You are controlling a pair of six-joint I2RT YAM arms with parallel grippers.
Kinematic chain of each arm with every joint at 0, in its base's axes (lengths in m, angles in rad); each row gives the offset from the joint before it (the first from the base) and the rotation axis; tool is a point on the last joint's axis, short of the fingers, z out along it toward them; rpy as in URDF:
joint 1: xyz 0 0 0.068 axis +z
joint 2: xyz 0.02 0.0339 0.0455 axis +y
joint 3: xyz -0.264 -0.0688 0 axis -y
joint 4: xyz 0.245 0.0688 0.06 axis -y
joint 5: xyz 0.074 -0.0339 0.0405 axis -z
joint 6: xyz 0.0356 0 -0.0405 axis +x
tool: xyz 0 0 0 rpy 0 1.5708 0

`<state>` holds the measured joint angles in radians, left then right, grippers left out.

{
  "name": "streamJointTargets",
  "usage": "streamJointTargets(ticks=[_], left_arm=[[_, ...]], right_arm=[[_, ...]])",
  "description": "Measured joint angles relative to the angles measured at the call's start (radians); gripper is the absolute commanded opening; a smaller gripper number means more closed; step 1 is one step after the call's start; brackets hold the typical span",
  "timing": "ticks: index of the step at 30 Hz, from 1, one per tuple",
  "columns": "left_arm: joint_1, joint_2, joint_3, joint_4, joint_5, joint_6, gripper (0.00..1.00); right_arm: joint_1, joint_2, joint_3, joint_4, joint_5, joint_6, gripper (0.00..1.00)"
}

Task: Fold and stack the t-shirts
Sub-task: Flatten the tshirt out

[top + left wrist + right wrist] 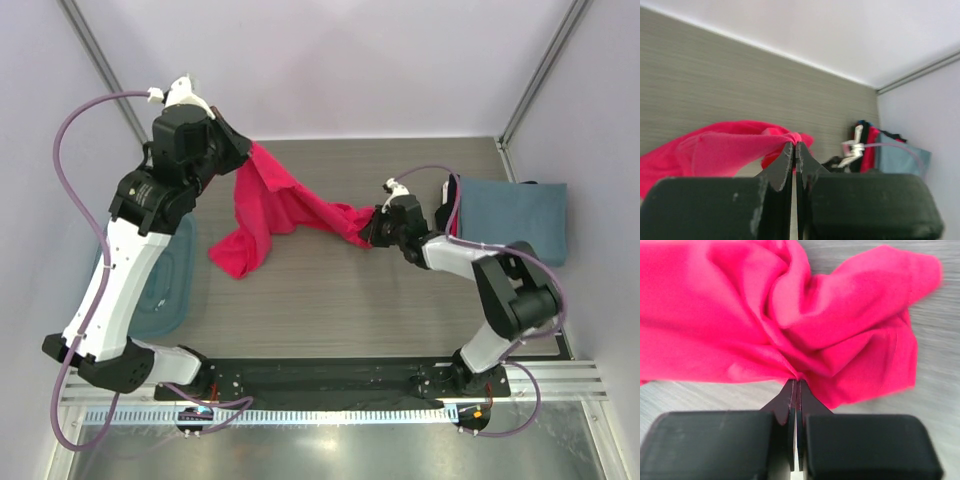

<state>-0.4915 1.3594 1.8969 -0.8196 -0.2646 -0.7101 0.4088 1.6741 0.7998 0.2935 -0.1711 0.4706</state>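
A bright pink-red t-shirt [275,210] hangs stretched across the middle of the table, one end lifted at the upper left, a loose part drooping onto the tabletop. My left gripper [243,150] is raised and shut on its upper end; the left wrist view shows the cloth [725,150] pinched at the closed tips [795,146]. My right gripper [368,232] is low on the table, shut on the shirt's other end, bunched fabric [805,325] pinched at its tips [797,381]. A folded slate blue-grey t-shirt [520,218] lies at the right, with red and black folded edges [867,145] beneath it.
A translucent blue plastic bin [170,285] lies at the left edge beside the left arm. Metal frame posts stand at the back corners. The right arm's cable [430,172] loops over the area left of the folded stack.
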Motion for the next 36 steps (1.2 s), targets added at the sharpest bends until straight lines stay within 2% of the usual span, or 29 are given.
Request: streamJointTargets(ticks=[9,14,18,19,22,25,27,32,36], left_arm=[[0.000,-0.093,-0.274,-0.009,-0.099,0.013,0.00],[0.000,-0.162,-0.303,-0.005,-0.109,0.013,0.00],[0.000,-0.171,-0.300,0.006,-0.121,0.013,0.00],[0.000,-0.161,-0.300,0.011,-0.122,0.013,0.00],[0.000,-0.122,-0.312,0.031,-0.124,0.013,0.00],[0.001,-0.098,-0.351,0.045,-0.132,0.013,0.00],[0.002,-0.090,-0.372,0.044,-0.139,0.013,0.00],[0.020,-0.088,-0.399,0.066,-0.174,0.012,0.00],[0.041,-0.074,-0.434,0.103,-0.193,0.006,0.00]], right_arm=[[0.016,-0.446,0.040,-0.443,0.093,-0.051,0.01],[0.035,-0.604,0.081,-0.677,0.157,-0.082,0.01],[0.034,-0.523,0.180,-0.727,0.242,-0.084,0.03],[0.031,-0.476,0.204,-0.722,0.249,-0.084,0.18],[0.026,-0.282,0.274,-0.685,0.256,-0.079,0.43],[0.017,-0.106,0.304,-0.655,0.258,-0.073,0.54],[0.014,-0.051,0.295,-0.657,0.249,-0.068,0.61],[0.011,-0.144,0.185,-0.631,0.221,-0.057,0.65],[0.011,-0.303,0.063,-0.616,0.204,-0.048,0.61]])
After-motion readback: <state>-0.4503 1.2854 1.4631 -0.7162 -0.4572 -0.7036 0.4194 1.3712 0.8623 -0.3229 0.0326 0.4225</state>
